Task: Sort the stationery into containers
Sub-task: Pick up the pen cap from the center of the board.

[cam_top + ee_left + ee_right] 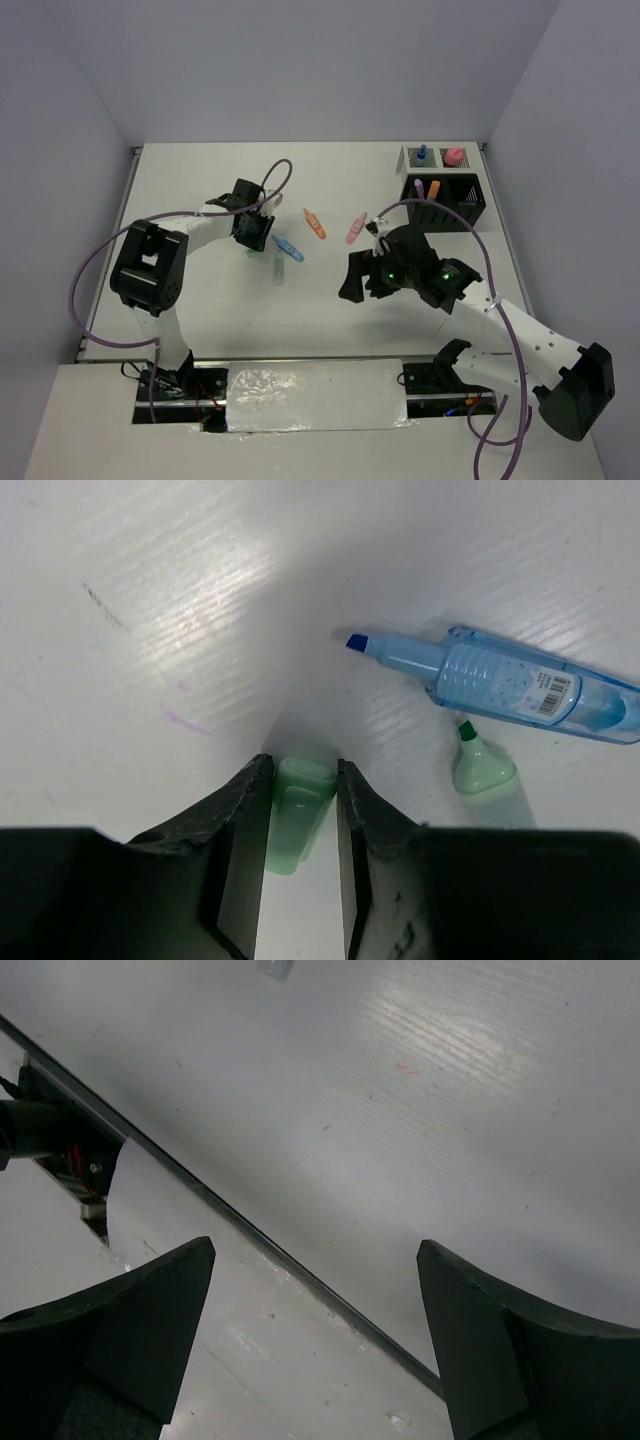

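The left gripper (300, 772) is clenched on a green cap (297, 825) that lies on the table (200, 180), left of centre, its two black fingers (245, 805) touching the cap on either side. Just beside it lie an uncapped blue marker (500, 680), chisel tip bare and barcode label up, and a green marker (485, 778) with its dark tip exposed; neither touches the cap or the fingers. Further right on the table an orange marker (315, 224) and a pink marker (356, 229) lie apart from each other. At the far right corner stands the black organiser (462, 212) with an orange and a purple marker upright in it, and behind it, touching or nearly so, the white tray (437, 168) holding a blue-capped bottle (422, 153) and a pink item (454, 156). The right gripper (315, 1250) is released, jaws wide with nothing between, over the bare near part of the table. Only the top view shows the containers; only the left wrist view shows the grip; the right wrist view shows the table's near edge, a dark seam and red wiring (75, 1160) at its left. The table is white and faintly ribbed, with plain pale grey walls (300, 60) around it
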